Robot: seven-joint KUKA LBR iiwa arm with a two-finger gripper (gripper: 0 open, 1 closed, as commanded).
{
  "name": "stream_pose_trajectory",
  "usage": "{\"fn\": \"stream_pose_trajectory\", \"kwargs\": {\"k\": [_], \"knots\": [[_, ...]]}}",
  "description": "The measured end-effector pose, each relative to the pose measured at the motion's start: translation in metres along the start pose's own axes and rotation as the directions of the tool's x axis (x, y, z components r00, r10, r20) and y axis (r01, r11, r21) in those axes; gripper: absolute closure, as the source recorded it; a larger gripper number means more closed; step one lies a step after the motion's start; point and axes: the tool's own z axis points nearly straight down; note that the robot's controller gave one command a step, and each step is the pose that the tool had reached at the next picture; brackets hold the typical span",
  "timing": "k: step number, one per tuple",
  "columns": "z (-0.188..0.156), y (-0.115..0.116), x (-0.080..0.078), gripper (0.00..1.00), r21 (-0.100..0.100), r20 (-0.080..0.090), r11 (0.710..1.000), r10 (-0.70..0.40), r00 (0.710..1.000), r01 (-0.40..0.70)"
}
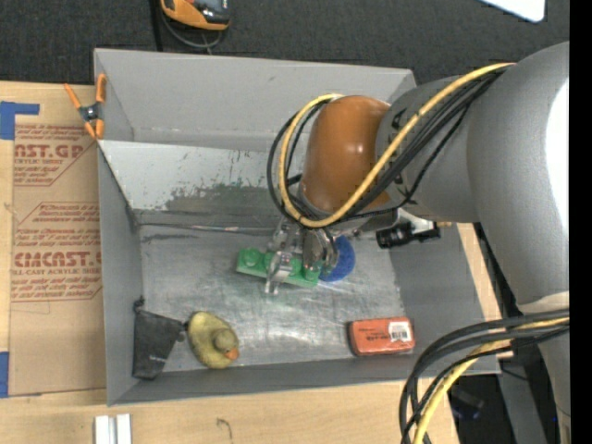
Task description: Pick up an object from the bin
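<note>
My gripper (280, 273) hangs low in the middle of the bin, its metal fingers down on a flat green piece (250, 264) that lies on the bin floor. A blue round thing (339, 262) sits just right of the fingers, partly hidden by them. Whether the fingers grip the green piece I cannot make out.
A yellow rubber duck (212, 339) lies near the front left, beside a dark grey block (153, 342) in the front left corner. An orange-red flat box with a white label (380, 336) lies at the front right. The arm with its orange cover and cables fills the right.
</note>
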Motion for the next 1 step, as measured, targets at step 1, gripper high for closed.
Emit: {"fn": "stream_pose_trajectory", "kwargs": {"k": [1], "knots": [[-0.0137,-0.0002,0.0008,1.00,0.001,-0.002,1.000,0.000,1.000,0.000]]}}
